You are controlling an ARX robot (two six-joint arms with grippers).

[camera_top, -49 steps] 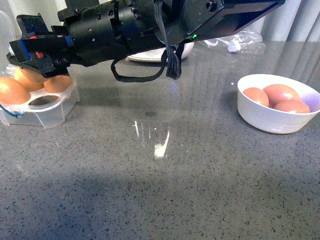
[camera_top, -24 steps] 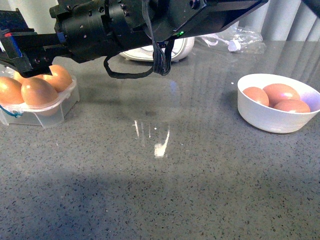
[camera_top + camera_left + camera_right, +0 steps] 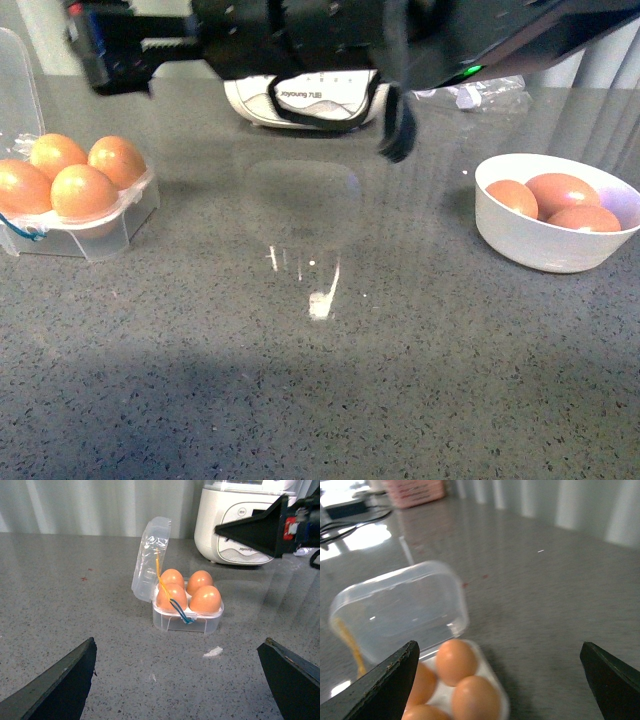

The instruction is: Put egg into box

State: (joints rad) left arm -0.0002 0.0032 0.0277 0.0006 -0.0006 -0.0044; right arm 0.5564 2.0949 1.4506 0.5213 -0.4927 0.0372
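The right tool [image 3: 498, 643] has risen clear of the box [image 3: 95, 228], its fingers spread wide and empty. The left tool [image 3: 178, 640] also stands open, well apart from the box. On the bench [image 3: 320, 390], below the right tool, the egg [image 3: 83, 190] sits in the box's front cup on the right arm's side.

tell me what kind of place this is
Likely a kitchen counter, possibly a test setup: a grey speckled stone worktop, a white countertop appliance, a white bowl of brown eggs, and a full clear egg box.
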